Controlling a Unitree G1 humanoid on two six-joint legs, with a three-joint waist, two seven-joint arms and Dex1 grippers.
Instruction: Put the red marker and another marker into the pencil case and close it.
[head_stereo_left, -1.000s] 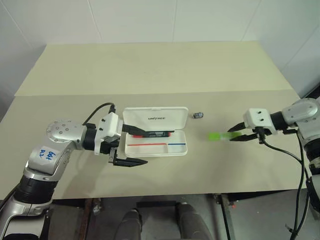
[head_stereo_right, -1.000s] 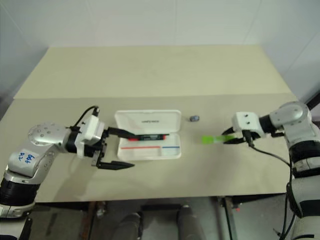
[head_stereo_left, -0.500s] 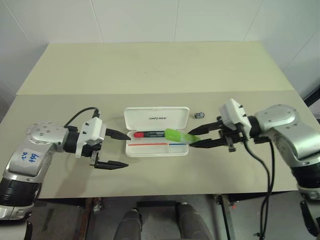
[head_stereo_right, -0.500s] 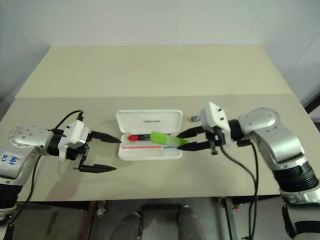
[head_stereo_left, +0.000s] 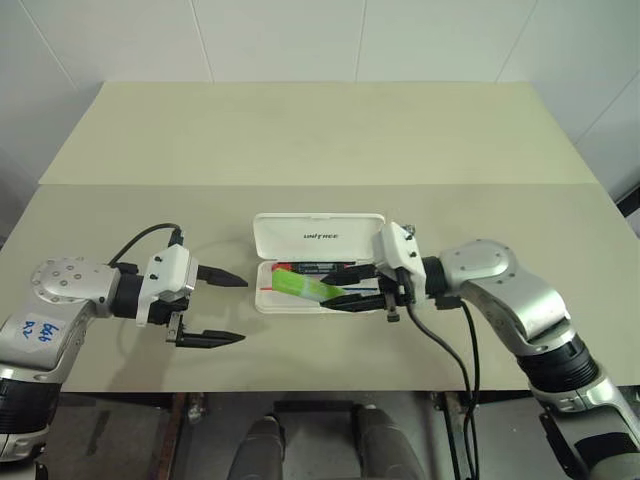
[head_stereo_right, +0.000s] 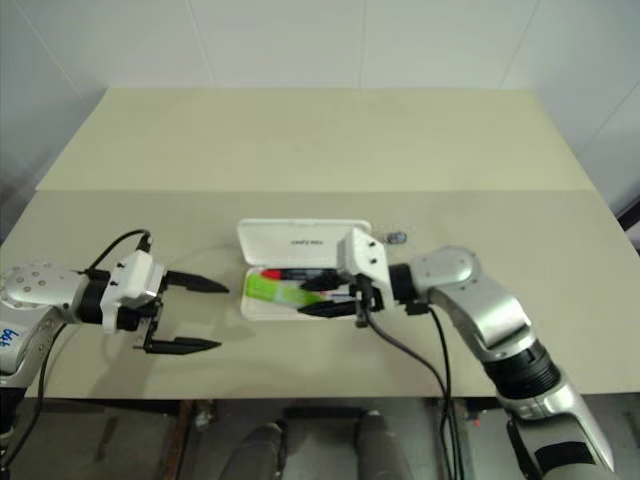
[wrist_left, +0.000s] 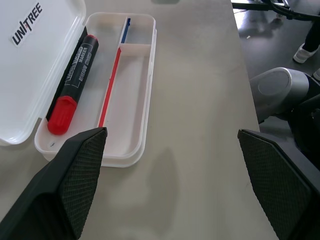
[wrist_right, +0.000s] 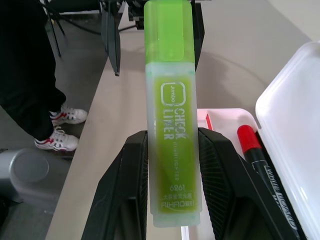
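Note:
The white pencil case (head_stereo_left: 318, 236) lies open at the table's middle, lid tilted back. In the far channel of its tray (wrist_left: 144, 102) rests the red marker (wrist_left: 72, 85), red cap toward my left. My right gripper (head_stereo_left: 332, 289) reaches in from the right, shut on the other marker, a lime-green highlighter (wrist_right: 171, 110). It holds that highlighter (head_stereo_left: 300, 288) lengthwise over the tray's near part; whether it touches the tray I cannot tell. My left gripper (head_stereo_left: 215, 305) stands open on the left, a short way clear of the case, nothing between its fingers (wrist_left: 75, 170).
A small dark grey lump (head_stereo_right: 398, 237) lies on the table just past the case's right end. A person's dark trouser legs and white shoes (wrist_right: 55, 137) stand beyond the table's front edge. The table's front edge (head_stereo_left: 320, 388) runs near both arms.
My right gripper swept left with the green highlighter, from the table's right side to over the tray. My left gripper drew back leftward from the case, still open.

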